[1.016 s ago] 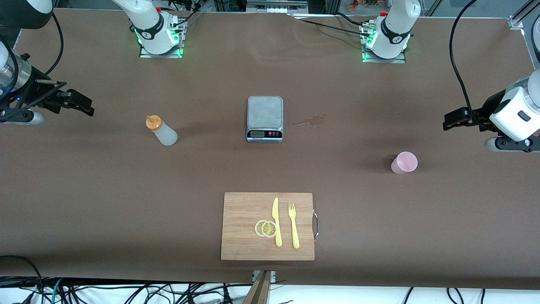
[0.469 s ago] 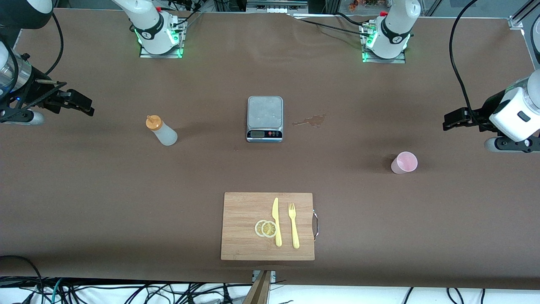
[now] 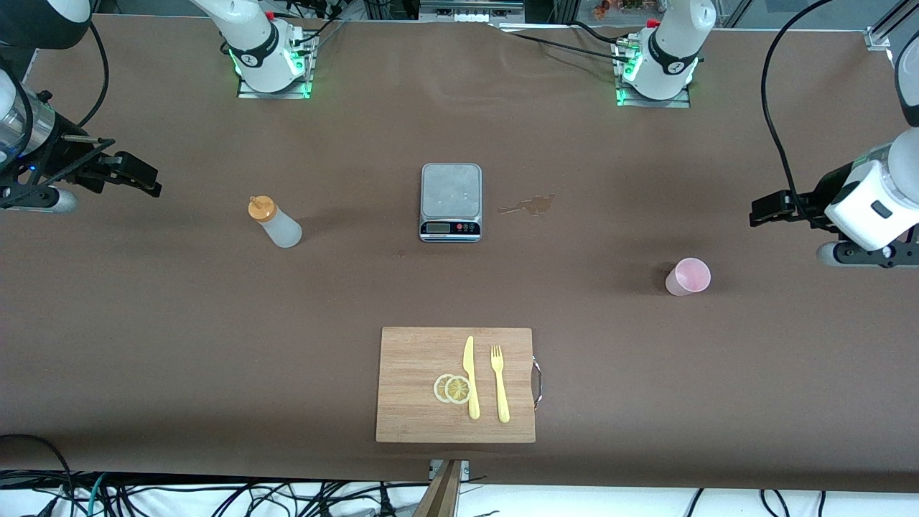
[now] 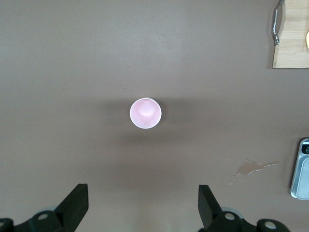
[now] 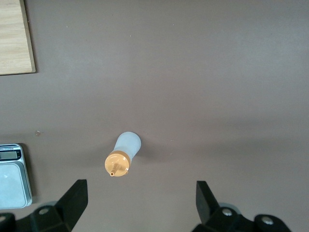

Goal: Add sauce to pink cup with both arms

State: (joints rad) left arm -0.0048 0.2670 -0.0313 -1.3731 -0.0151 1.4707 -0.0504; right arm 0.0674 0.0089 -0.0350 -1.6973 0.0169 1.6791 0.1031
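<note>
Sauce (image 5: pixel 122 155) stands upright ahead of the right pincer (image 5: pixel 140 205), jaws wide, empty; pink cup (image 4: pixel 145 113) sits ahead of the left pincer (image 4: pixel 143 205), likewise wide, empty.

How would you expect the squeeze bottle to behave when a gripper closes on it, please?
The sauce bottle stands upright on the table; being tall and narrow with its orange cap on top, it would probably tip if nudged high up. Its translucent whitish wall looks like soft plastic, so it may dent under a firm squeeze. It seems light; its contents cannot be judged.
</note>
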